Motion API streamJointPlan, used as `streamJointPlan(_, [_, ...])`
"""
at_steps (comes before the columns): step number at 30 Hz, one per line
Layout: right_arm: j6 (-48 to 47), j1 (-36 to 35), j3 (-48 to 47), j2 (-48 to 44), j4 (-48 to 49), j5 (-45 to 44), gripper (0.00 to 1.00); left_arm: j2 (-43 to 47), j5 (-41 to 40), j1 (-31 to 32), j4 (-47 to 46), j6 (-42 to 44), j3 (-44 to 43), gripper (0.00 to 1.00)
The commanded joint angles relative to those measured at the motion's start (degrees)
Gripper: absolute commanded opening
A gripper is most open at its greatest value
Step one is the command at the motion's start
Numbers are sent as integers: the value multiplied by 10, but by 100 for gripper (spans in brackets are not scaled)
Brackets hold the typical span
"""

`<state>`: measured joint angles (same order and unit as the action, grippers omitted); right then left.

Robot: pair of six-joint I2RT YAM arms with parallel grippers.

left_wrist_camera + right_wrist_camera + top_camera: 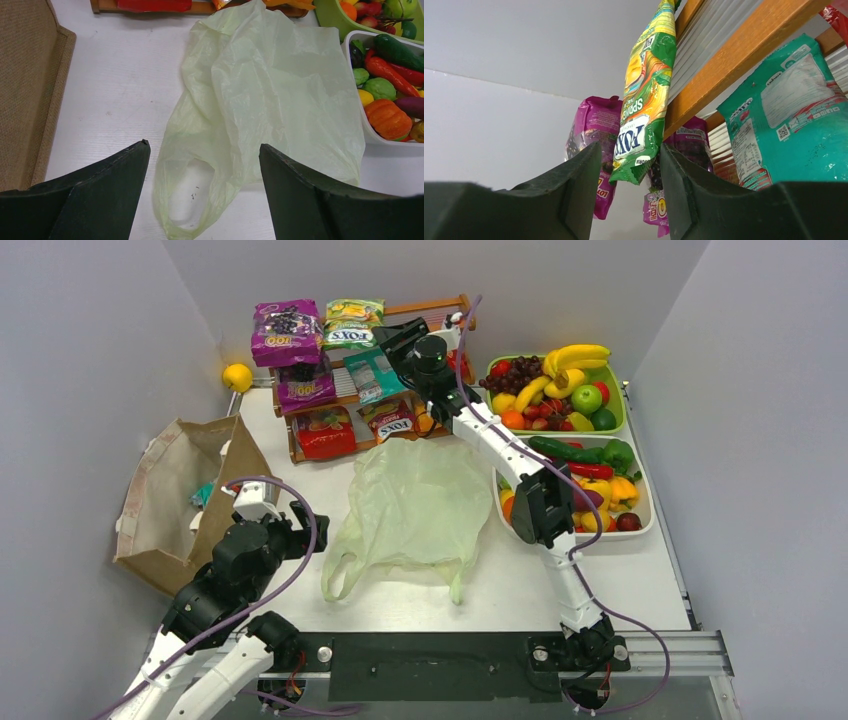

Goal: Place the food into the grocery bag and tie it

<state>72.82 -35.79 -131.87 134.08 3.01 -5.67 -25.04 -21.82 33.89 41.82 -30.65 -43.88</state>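
Observation:
The pale green grocery bag (420, 505) lies flat and empty in the middle of the table, its handles toward me. My left gripper (300, 528) is open and hovers just left of the bag; in the left wrist view (204, 150) the bag (275, 90) and one loop handle (185, 200) lie between its fingers, untouched. My right gripper (395, 340) is at the snack rack. Its open jaws (630, 160) stand either side of the lower corner of a green FOX'S packet (644, 100), with a gap on both sides. A banana bunch (575, 357) lies in the fruit tray.
The wooden rack (425, 310) holds purple packets (285, 332), a teal packet (789, 115) and red ones. A brown paper bag (175, 495) stands at the left. A green fruit tray (622, 400) and a white vegetable tray (650, 510) are at the right.

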Motion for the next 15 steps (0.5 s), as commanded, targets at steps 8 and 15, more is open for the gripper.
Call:
streamJointPlan(8, [13,-6,-25,17,31,-9,38,3,3,-5,-13,5,-10,79])
streamJointPlan(15, [12,-8,-24,16,33,-8,18,1,2,-5,-13,4,-10,79])
